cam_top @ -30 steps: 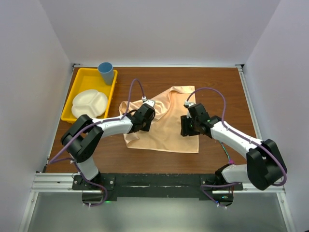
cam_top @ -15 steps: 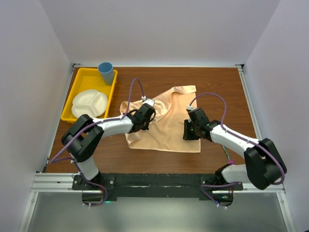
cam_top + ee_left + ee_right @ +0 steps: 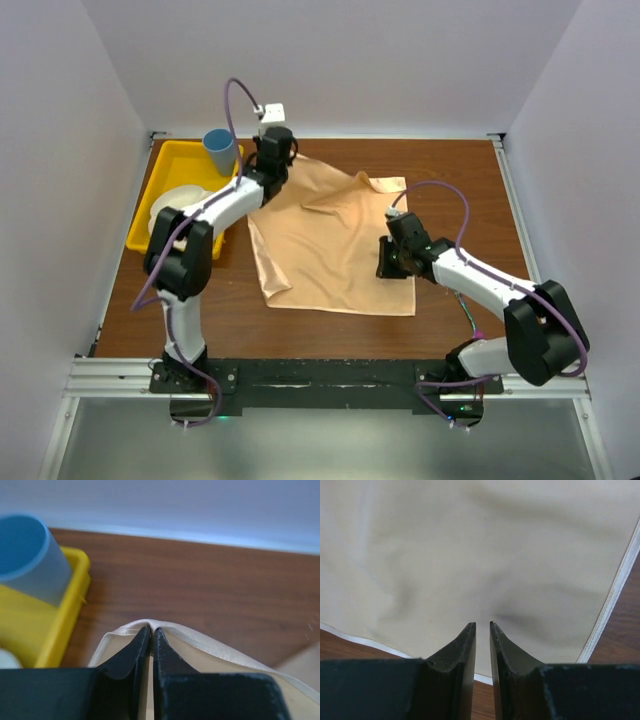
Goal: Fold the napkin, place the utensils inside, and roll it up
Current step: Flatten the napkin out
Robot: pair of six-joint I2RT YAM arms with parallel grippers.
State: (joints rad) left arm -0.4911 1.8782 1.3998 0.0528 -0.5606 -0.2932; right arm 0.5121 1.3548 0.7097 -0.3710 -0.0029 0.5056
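Two arms out, both at the cloth.

- Brown wooden table (image 3: 450,175) carries everything.
- Large peach-orange cloth napkin (image 3: 320,240) lies opened out across the middle of the table. It is rumpled, with soft creases running from the far-left corner toward the centre. A pale hem shows along its edges, and the near edge lies flat on the wood.
- Yellow plastic tray (image 3: 180,165) sits at the far-left of the table, just beside the napkin's left side.
- White divided plate (image 3: 170,205) lies in the near half of the tray, and my left arm crosses over part of it.
- Light-blue plastic cup (image 3: 220,150) stands at the tray's far end, close to the left wrist.
- Left gripper (image 3: 151,630) is reached out to the napkin's far-left corner. The jaws are pinched together on the hem, and the cloth tents up at the tips. The wrist view shows the cup and tray rim just to the left.
- Right gripper (image 3: 482,626) is low over the near-right part of the napkin, close to the right hem and the near edge. The fingers are nearly together with only a thin slit, and I see nothing between them. I cannot tell whether the tips touch the cloth.
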